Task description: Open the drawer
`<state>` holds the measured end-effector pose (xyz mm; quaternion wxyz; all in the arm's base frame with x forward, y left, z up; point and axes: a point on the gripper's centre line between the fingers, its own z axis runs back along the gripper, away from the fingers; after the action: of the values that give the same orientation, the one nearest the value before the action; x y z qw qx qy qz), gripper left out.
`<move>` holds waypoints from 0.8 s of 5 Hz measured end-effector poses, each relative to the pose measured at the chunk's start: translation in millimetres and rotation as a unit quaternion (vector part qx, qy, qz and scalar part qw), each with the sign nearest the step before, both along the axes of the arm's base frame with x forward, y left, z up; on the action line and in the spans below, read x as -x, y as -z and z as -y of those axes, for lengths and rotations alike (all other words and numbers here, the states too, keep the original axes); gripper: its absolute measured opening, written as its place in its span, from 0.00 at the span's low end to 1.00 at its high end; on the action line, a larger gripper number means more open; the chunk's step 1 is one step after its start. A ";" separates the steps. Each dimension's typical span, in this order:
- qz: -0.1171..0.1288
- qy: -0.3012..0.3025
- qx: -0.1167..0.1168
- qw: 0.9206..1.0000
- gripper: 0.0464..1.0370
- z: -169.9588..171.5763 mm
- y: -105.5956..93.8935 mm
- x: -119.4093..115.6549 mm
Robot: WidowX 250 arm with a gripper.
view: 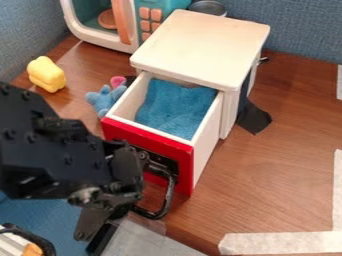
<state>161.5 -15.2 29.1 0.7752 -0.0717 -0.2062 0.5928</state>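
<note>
Red front (184, 170) marks the drawer (208, 145), the thing we're told to open; we see it pulled well out of the white cab. (200, 42), mid-view, sliding out twd. 7 o'clock. Inside it we've a blue cloth (174, 107), rumpled. We note the black handle (172, 192) curving off the front's lower part.

Our arm (50, 150) comes in at 9 o'clock. We spot the tool (95, 230) low, abt. 7 o'clock, near the handle; can't tell if they touch, nor whether it's clenched or released.

On the tabletop (287, 170) we've a yellow toy (47, 74) at 10 o'clock, plus a blue plush (105, 100) just beside the drawer, w/ a pink bit (118, 81) next to it. Toy microwave (100, 22) is at 11 o'clock, behind; metal pot (208, 7), partly hidden, at 12. We see black fabric (254, 118) by the cab. at 3 o'clock & pale tape (287, 243) at 5. Blue wall (300, 30) runs behind it all.
</note>
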 end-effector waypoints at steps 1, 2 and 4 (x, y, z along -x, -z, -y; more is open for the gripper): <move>-0.006 0.047 -0.004 0.999 0.48 6.9 -1.8 2.2; -0.025 0.072 -0.013 0.997 0.80 2.8 0.3 4.7; -0.022 0.132 -0.034 0.990 0.97 -5.6 -38.9 1.7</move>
<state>159.8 -9.6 68.0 0.8532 -0.0586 -0.1978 0.4791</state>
